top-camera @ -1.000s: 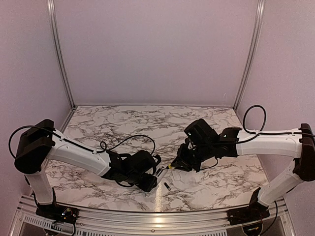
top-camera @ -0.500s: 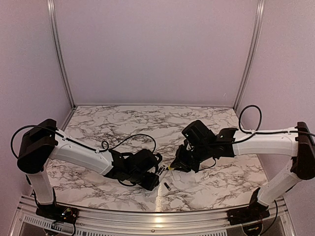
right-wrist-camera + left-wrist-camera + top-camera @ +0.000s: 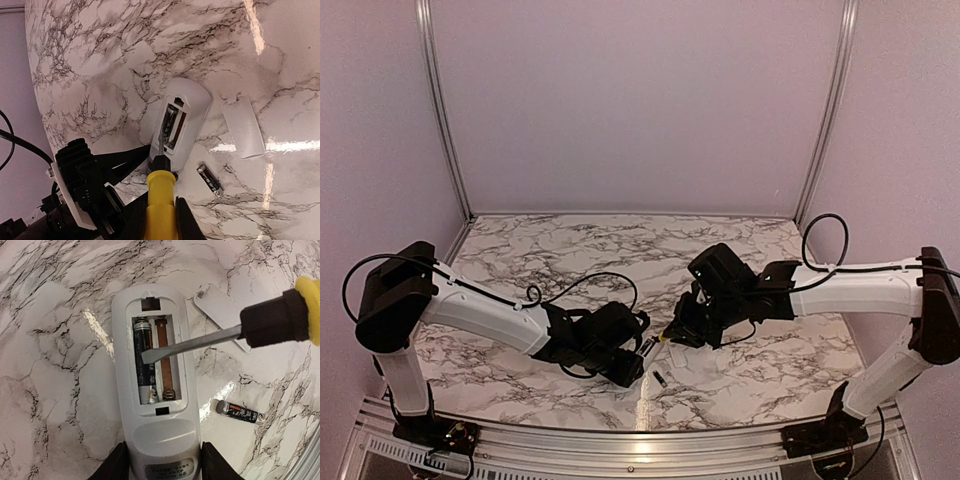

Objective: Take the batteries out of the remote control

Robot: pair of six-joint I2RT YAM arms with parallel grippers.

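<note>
The left fingers [image 3: 116,466] grip the near end of the remote control [image 3: 160,432], which lies on the marble bench [image 3: 50,315] with its compartment open and one battery [image 3: 143,360] inside. The right fingers [image 3: 182,225] are closed on the yellow-handled screwdriver [image 3: 270,322], and its blade tip is over that battery. A loose battery [image 3: 240,412] lies on the bench just beside the remote control.

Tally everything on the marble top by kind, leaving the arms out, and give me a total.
Batteries: 2 (one in the compartment, one lying loose beside the remote)
Remote control: 1
Screwdriver: 1
Cover piece: 1
Total: 5
</note>
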